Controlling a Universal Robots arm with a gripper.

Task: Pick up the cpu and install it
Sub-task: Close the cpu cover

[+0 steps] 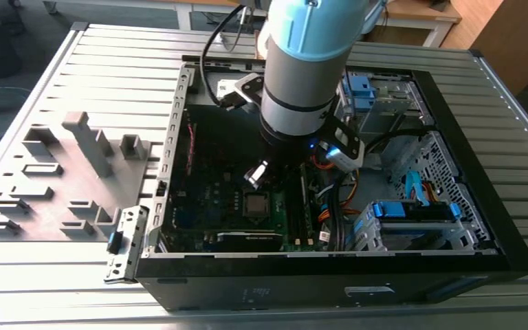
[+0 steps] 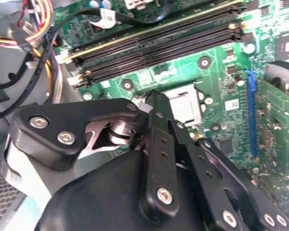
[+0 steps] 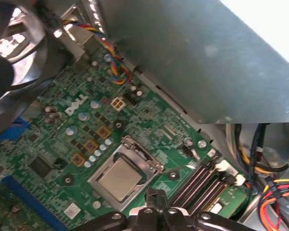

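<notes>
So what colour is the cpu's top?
The cpu is silver-grey; clearest in the first wrist view.

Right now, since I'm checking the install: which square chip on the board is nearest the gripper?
The cpu, silver-grey metal top, in the socket just beyond the gripper; the dark square chip lies farther off.

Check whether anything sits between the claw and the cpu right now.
Nothing visible does. In the first wrist view the claw hangs close to the cpu, which lies bare in its socket on the motherboard. The memory slots and cable bundles lie off to the side.
</notes>
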